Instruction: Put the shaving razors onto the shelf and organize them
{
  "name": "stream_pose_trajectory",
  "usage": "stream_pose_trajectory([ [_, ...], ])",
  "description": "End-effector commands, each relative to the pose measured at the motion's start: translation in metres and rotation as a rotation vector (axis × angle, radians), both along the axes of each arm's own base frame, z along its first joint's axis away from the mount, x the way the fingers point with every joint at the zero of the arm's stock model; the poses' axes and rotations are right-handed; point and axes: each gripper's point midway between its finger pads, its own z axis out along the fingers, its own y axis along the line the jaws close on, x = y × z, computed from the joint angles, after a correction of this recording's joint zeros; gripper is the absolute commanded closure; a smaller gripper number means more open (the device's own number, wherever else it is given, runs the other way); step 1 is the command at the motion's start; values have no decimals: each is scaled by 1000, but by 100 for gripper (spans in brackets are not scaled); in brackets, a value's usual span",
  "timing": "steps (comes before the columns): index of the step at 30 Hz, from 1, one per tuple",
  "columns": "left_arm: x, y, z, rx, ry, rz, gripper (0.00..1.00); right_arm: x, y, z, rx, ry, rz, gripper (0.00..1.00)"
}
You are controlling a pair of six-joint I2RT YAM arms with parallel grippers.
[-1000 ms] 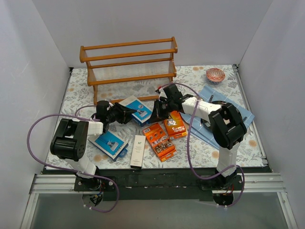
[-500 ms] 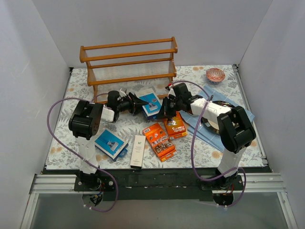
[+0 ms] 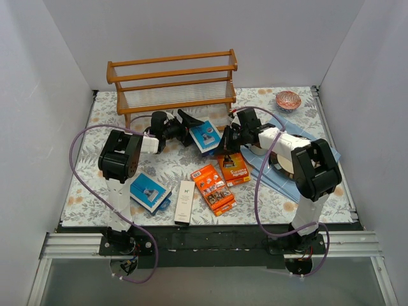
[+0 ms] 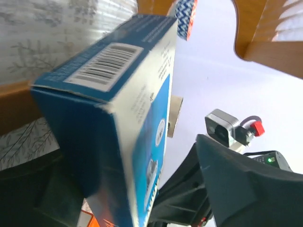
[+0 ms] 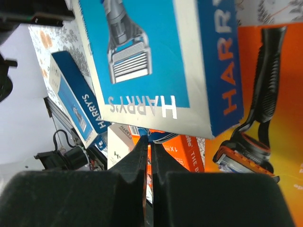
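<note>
One blue razor pack (image 3: pixel 205 136) hangs tilted just in front of the wooden shelf (image 3: pixel 172 95), between both grippers. My right gripper (image 3: pixel 224 144) is shut on its lower edge; in the right wrist view the thin edge sits between the fingertips of the gripper (image 5: pixel 149 142) below the pack (image 5: pixel 147 61). My left gripper (image 3: pixel 187 122) stands open around the pack's other side, which fills the left wrist view (image 4: pixel 118 109). A second blue pack (image 3: pixel 148 191), the white box (image 3: pixel 185 201) and two orange packs (image 3: pixel 212 188) (image 3: pixel 234 169) lie on the table.
A blue cloth (image 3: pixel 299 162) lies under the right arm, with a small patterned bowl (image 3: pixel 288 100) at the back right. White walls close in the table on three sides. The shelf boards carry nothing.
The blue pack has been carried back and to the right, up to the shelf's front. The left gripper's jaws have spread open off it, while the right gripper stays shut on its edge.
</note>
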Motion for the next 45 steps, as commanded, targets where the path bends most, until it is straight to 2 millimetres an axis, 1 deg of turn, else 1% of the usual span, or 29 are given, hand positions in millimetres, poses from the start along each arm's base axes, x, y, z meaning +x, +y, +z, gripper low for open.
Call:
stream_pose_trajectory([
  [1, -13, 11, 14, 9, 70, 39, 12, 37, 1, 18, 34, -42, -47, 99],
  [2, -15, 13, 23, 11, 47, 35, 11, 42, 0, 18, 32, -45, -56, 99],
  [3, -22, 16, 16, 32, 73, 38, 11, 48, -4, 13, 27, -40, -69, 99],
  [4, -24, 19, 14, 61, 60, 35, 11, 55, -5, 17, 30, -53, -76, 99],
  [5, -25, 22, 17, 79, 52, 50, 12, 59, -7, 16, 29, -54, -83, 99],
  [6, -31, 26, 7, 106, 95, 57, 12, 64, -10, 12, 28, -51, -91, 99],
  [8, -33, 28, 1, 125, 100, 60, 13, 68, -12, 10, 27, -50, -98, 99],
  [11, -29, 28, -4, 133, 93, 69, 16, 69, -16, 6, 26, -44, -102, 99],
  [12, -26, 28, -6, 134, 96, 71, 21, 69, -16, 6, 28, -46, -101, 99],
  [13, -20, 26, -2, 129, 87, 72, 25, 70, -18, 6, 28, -47, -103, 99],
  [15, -16, 25, 0, 125, 93, 75, 35, 71, -19, 10, 29, -56, -107, 99],
  [16, -14, 24, 0, 122, 91, 73, 57, 71, -21, 10, 27, -58, -107, 99],
  [18, -12, 22, 4, 101, 83, 73, 82, 73, -24, 12, 19, -67, -116, 99],
  [19, -13, 22, 4, 97, 83, 67, 100, 74, -25, 11, 17, -70, -116, 99],
  [23, -11, 22, 1, 102, 71, 67, 100, 75, -28, 12, 12, -79, -118, 99],
  [26, -6, 20, -2, 105, 52, 62, 100, 76, -24, 15, 29, -92, -104, 99],
  [27, 1, 18, 7, 92, 18, 61, 100, 75, -23, 16, 33, -96, -99, 99],
  [29, 6, 14, 7, 80, 9, 51, 100, 75, -23, 17, 31, -103, -95, 99],
  [30, 13, 12, 16, 68, -23, 47, 98, 75, -23, 18, 32, -109, -92, 99],
  [32, 18, 5, 22, 55, -46, 27, 94, 73, -22, 17, 31, -108, -87, 96],
  [33, 22, 3, 21, 52, -54, 28, 90, 71, -21, 18, 31, -110, -84, 95],
  [34, 28, 0, 27, 46, -73, 24, 87, 70, -21, 17, 30, -109, -84, 93],
  [35, 30, -2, 27, 43, -72, 24, 83, 70, -22, 15, 24, -104, -88, 86],
  [36, 33, -4, 23, 45, -68, 19, 73, 69, -23, 14, 17, -100, -91, 82],
  [38, 37, -9, 23, 41, -72, 15, 68, 68, -23, 12, 14, -100, -92, 73],
  [39, 38, -11, 21, 39, -70, 16, 67, 68, -23, 11, 14, -97, -91, 73],
  [41, 40, -12, 16, 45, -62, 25, 60, 70, -22, 11, 17, -102, -88, 71],
  [42, 40, -11, 10, 61, -32, 39, 57, 70, -22, 10, 20, -101, -86, 71],
  [45, 38, -7, 8, 94, -18, 45, 45, 73, -20, 10, 20, -105, -86, 71],
])
